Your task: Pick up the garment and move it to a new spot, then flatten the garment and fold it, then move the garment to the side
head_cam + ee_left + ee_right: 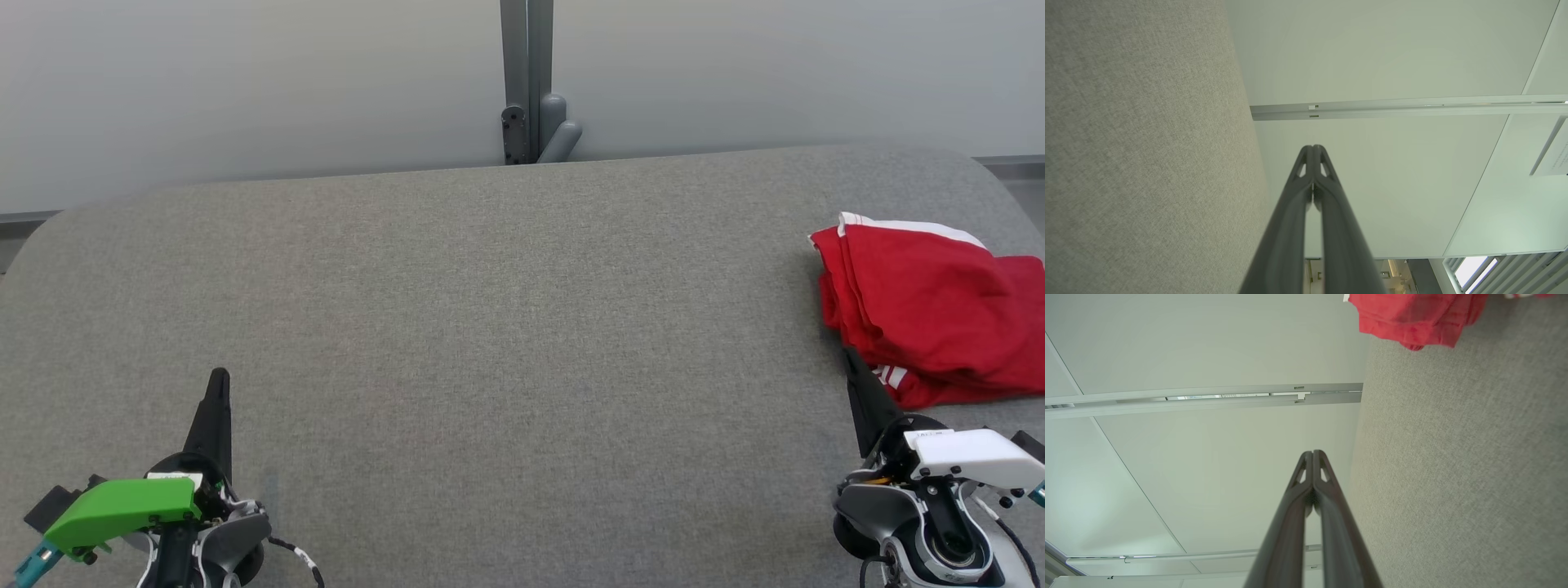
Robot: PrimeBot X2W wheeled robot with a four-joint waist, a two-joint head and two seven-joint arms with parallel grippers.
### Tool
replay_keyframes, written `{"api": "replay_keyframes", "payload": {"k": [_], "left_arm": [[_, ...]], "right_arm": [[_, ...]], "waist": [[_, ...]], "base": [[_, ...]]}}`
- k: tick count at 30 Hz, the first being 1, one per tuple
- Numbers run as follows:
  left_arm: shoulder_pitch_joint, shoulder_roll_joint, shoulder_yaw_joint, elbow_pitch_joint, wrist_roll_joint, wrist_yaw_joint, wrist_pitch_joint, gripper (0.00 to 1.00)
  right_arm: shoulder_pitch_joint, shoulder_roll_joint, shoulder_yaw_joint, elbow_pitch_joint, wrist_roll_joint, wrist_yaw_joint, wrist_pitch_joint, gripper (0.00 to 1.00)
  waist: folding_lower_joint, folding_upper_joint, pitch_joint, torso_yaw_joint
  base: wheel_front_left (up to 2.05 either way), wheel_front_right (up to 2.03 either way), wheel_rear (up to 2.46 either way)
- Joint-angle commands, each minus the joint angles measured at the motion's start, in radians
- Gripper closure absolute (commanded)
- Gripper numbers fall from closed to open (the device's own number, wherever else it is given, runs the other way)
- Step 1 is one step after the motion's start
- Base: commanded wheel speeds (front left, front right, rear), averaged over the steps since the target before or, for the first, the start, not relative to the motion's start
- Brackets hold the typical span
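Right gripper (851, 359): both dark fingers pressed together along their length, no gap at the tips, nothing held. In the head view its tip sits just beside the near left corner of the garment (922, 318). In the right wrist view the same closed gripper (1313, 454) has bare table (1453, 457) between it and the red cloth (1412, 318), so it is apart from the garment, not touching. Left gripper (219, 376): fingers likewise closed flat against each other, empty, well apart from the garment on the side away from it, with the open grey table (490, 327) between them. The left wrist view confirms this: the gripper (1313, 149) is sealed at the tips, with grey table fabric (1126, 143) alongside. Garment: red with white stripes, lying on the table in a loose stack of several layers. A white-edged band runs along its far side, and short white stripes show at its near edge, close to the right gripper. Its far right part runs out of the head view. A grey post (526, 82) stands behind the table's far edge, well to the left of the garment, against a pale wall.
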Motion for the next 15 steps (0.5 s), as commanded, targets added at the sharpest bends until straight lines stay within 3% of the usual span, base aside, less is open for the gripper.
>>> {"api": "replay_keyframes", "payload": {"k": [1,15], "left_arm": [[-0.012,0.002,0.006,0.001,0.007,-0.004,0.002,1.0],[-0.012,0.001,0.007,0.001,0.008,-0.004,0.002,1.0]], "right_arm": [[-0.005,-0.005,0.0,-0.003,0.005,0.0,0.005,1.0],[-0.005,-0.005,0.0,-0.003,0.005,0.0,0.005,1.0]], "waist": [[0.0,0.0,0.0,0.0],[0.0,0.0,0.0,0.0]], "base": [[0.0,0.0,0.0],[0.0,0.0,0.0]]}}
